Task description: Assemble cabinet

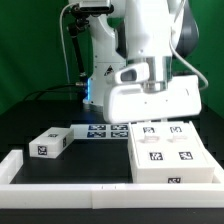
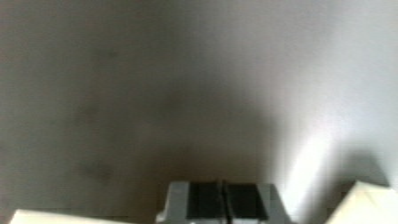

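Exterior view only: the white arm (image 1: pixel 150 45) stands behind a black table (image 1: pixel 95 160). Its wide lower end hangs low over the far edge of the big box (image 1: pixel 172 150). The fingertips do not show from here.
Wrist view only: the gripper (image 2: pixel 222 203) is seen close up over a blurred grey surface with a paler white patch at one edge. No part can be told apart there.
Gripper: the two fingers (image 2: pixel 192 203) are pressed together with only a thin dark line between them, and nothing is in their grip.
Markings: black-and-white square tags sit on the parts and on the marker board (image 1: pixel 105 130). Their patterns are too small to read.
Cabinet (image 1: pixel 150 165): it lies in loose white plastic parts on the table.
Big box: toward the exterior view's right, flat-topped, with four tags on top and one on the near face.
Small block (image 1: pixel 50 143): toward the exterior view's left, well apart from the big box, with tags on its top and near face.
Marker board: flat on the table between the two parts, a little further back.
Rail (image 1: pixel 60 180): low and white, along the table's near edge and up the exterior view's left.
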Motion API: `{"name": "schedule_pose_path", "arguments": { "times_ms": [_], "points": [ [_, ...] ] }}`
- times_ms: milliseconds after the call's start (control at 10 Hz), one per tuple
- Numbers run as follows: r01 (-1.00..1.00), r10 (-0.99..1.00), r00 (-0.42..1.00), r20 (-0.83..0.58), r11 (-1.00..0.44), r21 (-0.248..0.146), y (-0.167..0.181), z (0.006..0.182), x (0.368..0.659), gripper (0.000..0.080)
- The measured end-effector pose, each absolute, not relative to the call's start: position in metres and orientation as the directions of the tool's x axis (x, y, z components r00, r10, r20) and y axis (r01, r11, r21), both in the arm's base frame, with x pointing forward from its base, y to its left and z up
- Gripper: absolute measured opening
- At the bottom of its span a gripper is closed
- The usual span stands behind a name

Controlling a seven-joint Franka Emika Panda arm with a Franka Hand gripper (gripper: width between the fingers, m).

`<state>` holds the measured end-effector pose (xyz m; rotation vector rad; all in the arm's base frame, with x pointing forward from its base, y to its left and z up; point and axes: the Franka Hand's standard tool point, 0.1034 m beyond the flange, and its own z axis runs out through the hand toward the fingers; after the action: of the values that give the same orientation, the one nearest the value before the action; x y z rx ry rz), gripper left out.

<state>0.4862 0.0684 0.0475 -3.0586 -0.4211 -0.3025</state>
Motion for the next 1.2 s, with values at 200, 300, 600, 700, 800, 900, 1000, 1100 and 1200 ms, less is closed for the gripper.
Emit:
{"name": "schedule_pose_path", "arguments": {
  "times_ms": [200,300,600,700,800,900,1000,1100,1200],
  "points": [
    [0.286,0.280,0.941,0.191,-0.958,-0.007,0.067,0.075,0.485,0.0002],
    [0.294,0.288,0.938,0.195,-0.956,-0.002,0.065,0.092,0.489,0.0002],
    [0.301,0.294,0.932,0.211,-0.954,0.002,0.067,0.110,0.504,0.0002],
    [0.302,0.295,0.930,0.219,-0.953,0.002,0.071,0.101,0.499,0.0002],
    [0.306,0.299,0.932,0.207,-0.952,0.000,0.071,0.097,0.497,0.0002],
    [0.305,0.298,0.931,0.209,-0.952,0.001,0.071,0.098,0.498,0.0126],
    [0.305,0.298,0.932,0.208,-0.952,0.000,0.071,0.098,0.498,0.0261],
    [0.263,0.256,0.946,0.200,-0.965,-0.011,0.072,0.094,0.494,0.0261],
    [0.195,0.187,0.967,0.172,-0.980,-0.030,0.075,0.081,0.486,0.0451]
  ]
}}
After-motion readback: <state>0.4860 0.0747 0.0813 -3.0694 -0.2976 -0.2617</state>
